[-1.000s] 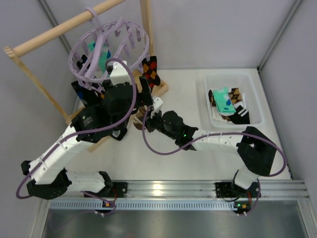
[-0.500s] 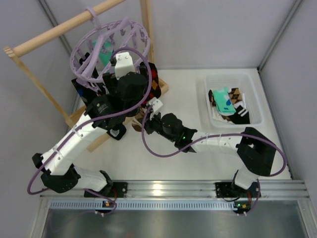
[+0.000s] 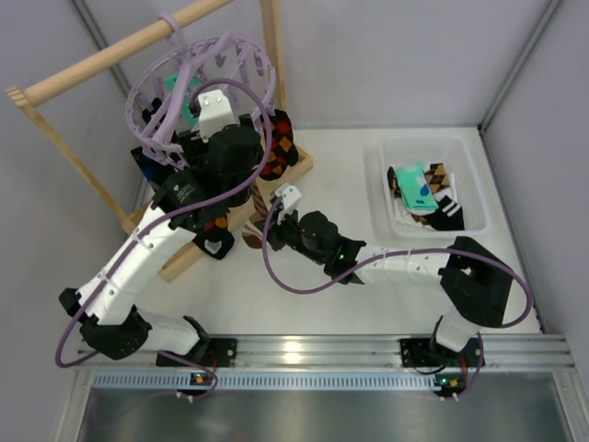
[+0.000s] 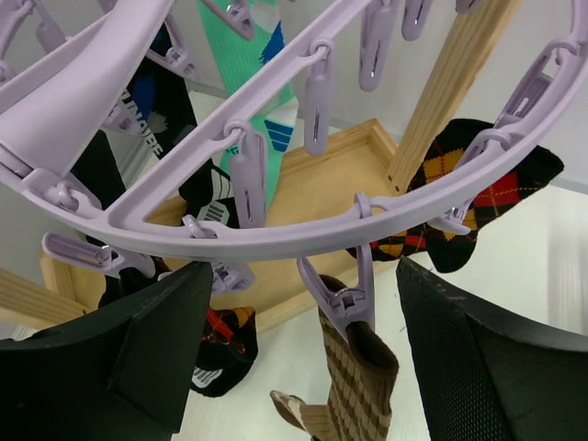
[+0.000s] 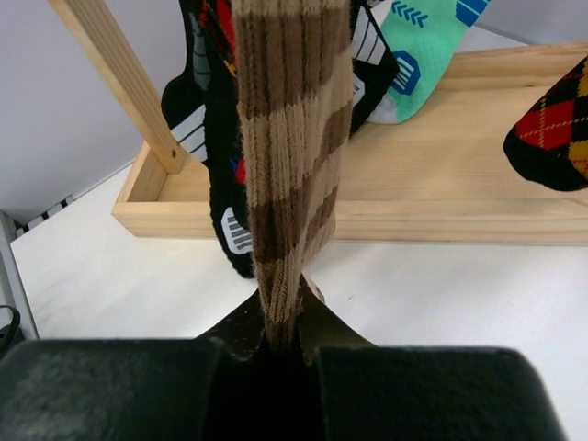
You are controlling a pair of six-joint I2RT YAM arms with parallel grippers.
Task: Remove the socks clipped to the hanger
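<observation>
The pale-lavender hanger (image 3: 147, 92) hangs by its hook from the wooden rod; its ring fills the left wrist view (image 4: 276, 234). A clip (image 4: 344, 296) holds the top of the brown-cream striped sock (image 4: 360, 381). My left gripper (image 4: 303, 354) is open, with one finger on each side of that clip and sock. My right gripper (image 5: 285, 344) is shut on the lower end of the striped sock (image 5: 289, 138), which is pulled taut. The black argyle sock (image 4: 459, 211), the teal sock (image 4: 246, 64) and a black sock with white marks (image 4: 147, 101) hang clipped.
A clear bin (image 3: 386, 147) at the right holds several socks. The wooden rod frame (image 3: 110, 55) and its base tray (image 5: 441, 216) stand under and behind the hanger. Grey walls close in at the back and sides.
My left arm has swung back, bringing its wrist right under the hanger ring. My right gripper has kept hold of the striped sock and shifted slightly left.
</observation>
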